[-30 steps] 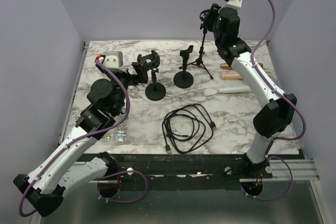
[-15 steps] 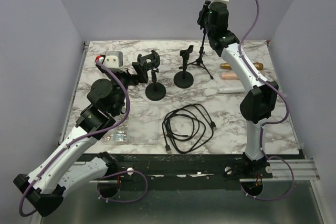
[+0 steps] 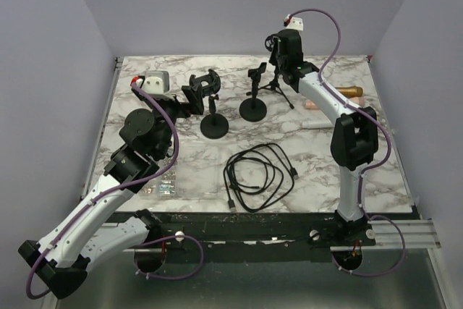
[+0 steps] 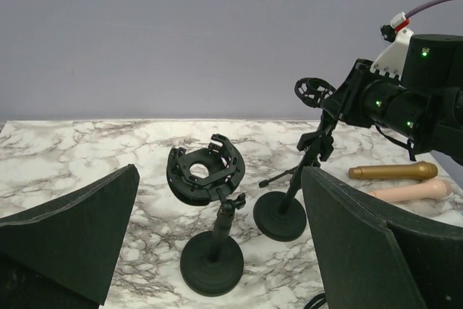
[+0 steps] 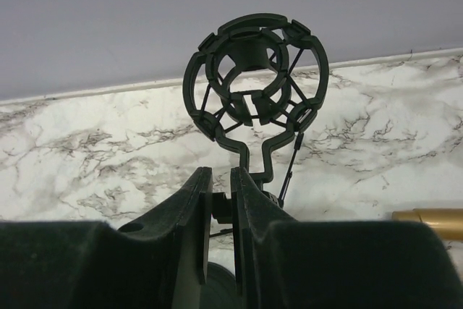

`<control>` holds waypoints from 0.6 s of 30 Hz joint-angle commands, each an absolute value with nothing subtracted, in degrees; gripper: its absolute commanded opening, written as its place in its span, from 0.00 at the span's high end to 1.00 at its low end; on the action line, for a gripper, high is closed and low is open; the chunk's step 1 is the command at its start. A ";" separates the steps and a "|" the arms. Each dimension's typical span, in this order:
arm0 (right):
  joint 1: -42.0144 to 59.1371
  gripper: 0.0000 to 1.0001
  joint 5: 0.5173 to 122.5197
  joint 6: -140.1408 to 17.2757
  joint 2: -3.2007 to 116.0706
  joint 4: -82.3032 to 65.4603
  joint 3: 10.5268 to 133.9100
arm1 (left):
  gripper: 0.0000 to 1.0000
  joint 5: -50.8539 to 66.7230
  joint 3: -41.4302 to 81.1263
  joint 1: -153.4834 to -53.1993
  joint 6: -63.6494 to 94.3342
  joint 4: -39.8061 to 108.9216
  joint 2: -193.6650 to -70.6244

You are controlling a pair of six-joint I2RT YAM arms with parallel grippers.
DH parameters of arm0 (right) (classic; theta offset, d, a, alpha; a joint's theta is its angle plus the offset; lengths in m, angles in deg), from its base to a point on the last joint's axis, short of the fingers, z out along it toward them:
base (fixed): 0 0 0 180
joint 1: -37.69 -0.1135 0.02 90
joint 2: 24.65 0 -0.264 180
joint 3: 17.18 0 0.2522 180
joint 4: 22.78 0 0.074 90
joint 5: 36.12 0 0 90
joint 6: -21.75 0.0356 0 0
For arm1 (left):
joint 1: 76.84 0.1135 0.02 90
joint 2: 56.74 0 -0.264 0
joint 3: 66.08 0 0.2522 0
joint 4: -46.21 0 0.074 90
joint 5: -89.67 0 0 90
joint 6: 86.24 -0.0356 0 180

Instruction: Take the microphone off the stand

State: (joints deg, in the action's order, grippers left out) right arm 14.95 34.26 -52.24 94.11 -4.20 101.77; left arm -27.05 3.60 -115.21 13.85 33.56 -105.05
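A black tripod stand [image 3: 275, 83] at the back carries an empty ring shock mount [image 5: 255, 77]. My right gripper [image 5: 221, 200] is shut on the joint just below that mount; it also shows in the top view [image 3: 278, 43]. A gold microphone [image 3: 349, 92] and a pink microphone [image 4: 409, 192] lie flat on the table to the right, free of any stand. My left gripper [image 4: 221, 200] is wide open and empty, facing a round-base stand [image 4: 211, 262] with an empty shock mount [image 4: 205, 174].
A second round-base stand [image 3: 252, 108] with a clip stands mid-table. A coiled black cable [image 3: 257, 175] lies in front. Small packets [image 3: 163, 188] lie near the left arm. A pale object [image 3: 312, 125] lies beside the right arm.
My right arm has come down and swung left and back, and the shock mount at its gripper has come lower with it. The gold microphone, in view before, still shows. The left arm has not moved.
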 commanded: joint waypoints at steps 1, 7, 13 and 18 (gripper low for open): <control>15.23 0.78 34.71 -51.72 93.03 -3.49 101.20 | 0.01 -27.02 5.40 -115.38 13.30 34.03 -104.77; 15.19 0.77 35.20 -52.26 92.49 -2.05 104.44 | 0.02 -27.04 5.36 -115.34 13.34 34.02 -104.99; 15.19 0.76 36.39 -51.54 88.30 -0.25 104.00 | 0.01 -27.04 5.34 -115.35 13.54 34.01 -105.06; 15.19 0.72 37.35 -50.04 81.02 0.55 98.82 | 0.01 -26.83 5.34 -115.34 13.78 33.89 -105.45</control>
State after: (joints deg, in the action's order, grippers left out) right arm 14.95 35.73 -51.47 89.35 -0.70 101.77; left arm -27.05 3.62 -115.21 13.85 33.56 -105.10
